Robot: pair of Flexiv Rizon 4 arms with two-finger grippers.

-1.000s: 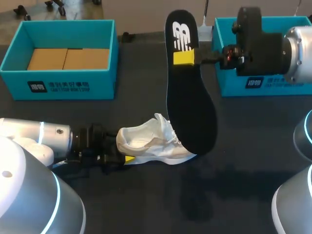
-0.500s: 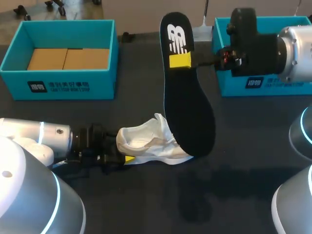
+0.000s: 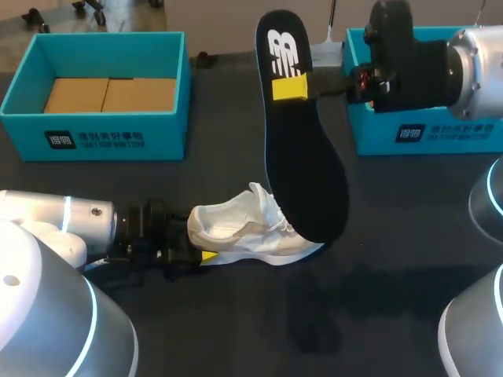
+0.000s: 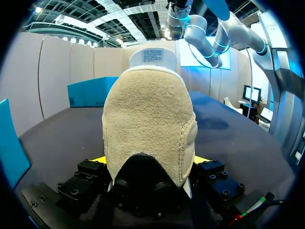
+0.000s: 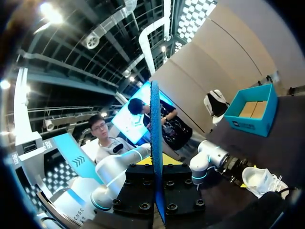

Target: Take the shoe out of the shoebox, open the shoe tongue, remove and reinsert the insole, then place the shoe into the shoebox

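The shoe, white and cream in colour, lies on the dark table in front of the left shoebox, outside of both boxes, with its heel toward my left arm and its toe toward the right. The left gripper is low at the table and is closed on the heel. In the left wrist view the cream heel of the shoe fills the space between the fingers of the left gripper, with one yellow tip pressed on each side of it, and the tongue stands up behind the heel. The right gripper comes in from the right high above the boxes and holds the insole, which is out of the shoe. The insole is dark with a white mark near its heel end. It hangs almost upright, with the heel end up and the toe end down over the front of the shoe. I cannot tell if the toe end touches the shoe. In the right wrist view the insole shows edge-on as a thin blue line, clamped between the two fingers of the right gripper. Farther ahead are the shoe and the left shoebox. The left shoebox is open, with brown cardboard on its floor. The right shoebox is partly hidden behind my right arm.
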